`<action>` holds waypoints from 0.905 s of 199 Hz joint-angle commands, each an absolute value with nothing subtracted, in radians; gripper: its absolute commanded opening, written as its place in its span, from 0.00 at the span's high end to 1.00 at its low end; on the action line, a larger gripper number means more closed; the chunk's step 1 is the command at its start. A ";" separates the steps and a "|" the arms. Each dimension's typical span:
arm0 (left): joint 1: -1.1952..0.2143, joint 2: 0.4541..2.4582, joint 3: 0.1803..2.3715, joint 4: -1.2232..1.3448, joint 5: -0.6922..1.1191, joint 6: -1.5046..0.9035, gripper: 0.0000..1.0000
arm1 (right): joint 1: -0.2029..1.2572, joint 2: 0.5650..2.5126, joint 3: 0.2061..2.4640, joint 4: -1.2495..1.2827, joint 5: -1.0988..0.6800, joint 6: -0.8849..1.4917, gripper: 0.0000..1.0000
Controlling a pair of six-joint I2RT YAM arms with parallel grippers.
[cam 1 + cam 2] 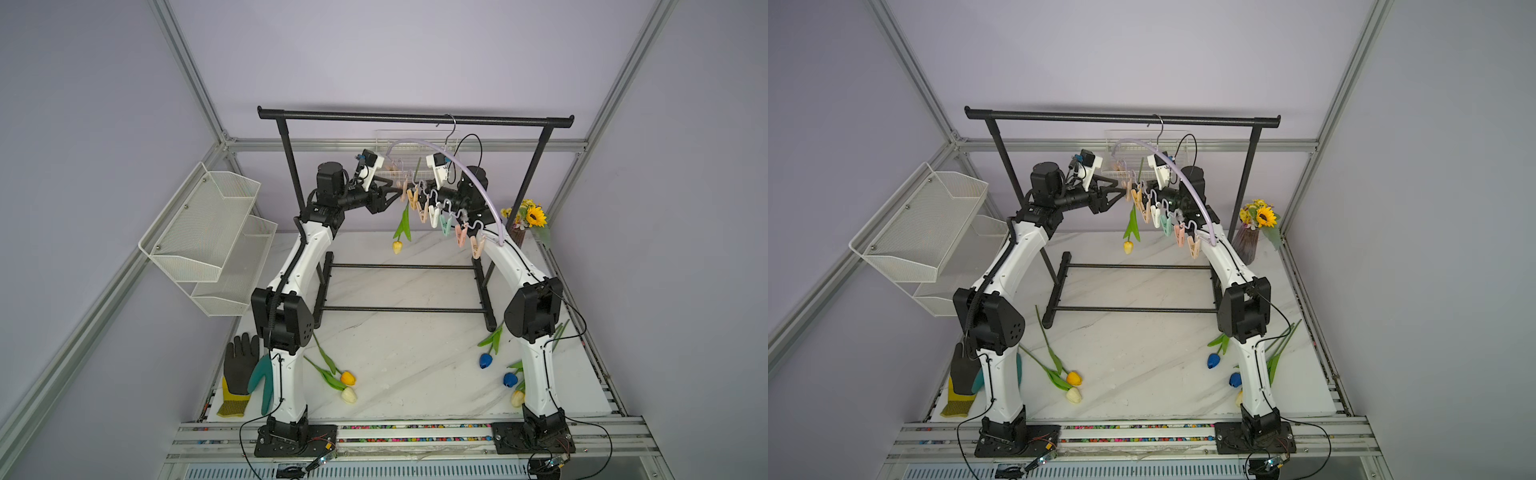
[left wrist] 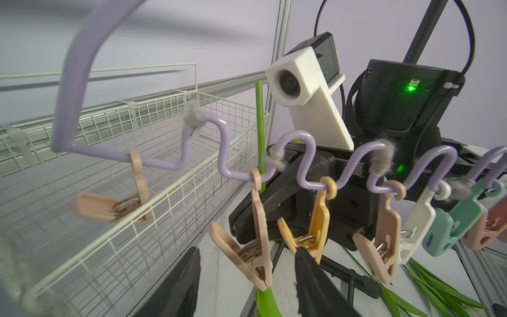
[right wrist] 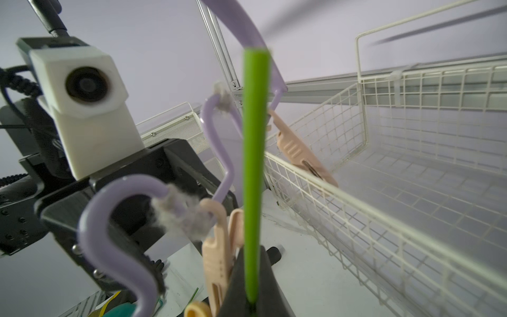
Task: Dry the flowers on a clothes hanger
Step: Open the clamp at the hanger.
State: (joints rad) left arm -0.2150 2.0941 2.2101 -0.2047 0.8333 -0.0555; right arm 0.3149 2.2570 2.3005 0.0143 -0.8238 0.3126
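Tulip stem (image 3: 253, 164) vertical — head (image 1: 397, 247) down, right end effector (image 3: 251, 256) gripping

Clothespins (image 2: 255, 247) and wire basket (image 3: 384, 216) crowd the clothes hanger (image 2: 68, 96); table (image 1: 395, 353) beneath the rack (image 1: 415, 117) lies open

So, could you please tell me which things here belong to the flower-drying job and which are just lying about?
Job: clothes hanger, its clothespins, the yellow tulip whose stem the right claw grips, loose tulips on the table.
Lying about: gloves, sunflower bouquet, white wire baskets.
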 commanded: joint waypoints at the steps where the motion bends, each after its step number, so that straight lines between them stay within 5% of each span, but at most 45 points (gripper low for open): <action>1: -0.198 2.097 2.280 -0.200 0.881 -0.049 0.43 | 0.316 2.262 2.339 0.029 -0.870 0.327 1.00; 180: -0.225 2.234 2.413 -0.133 0.943 -0.160 0.37 | 0.315 2.308 2.399 0.022 -0.911 0.353 1.00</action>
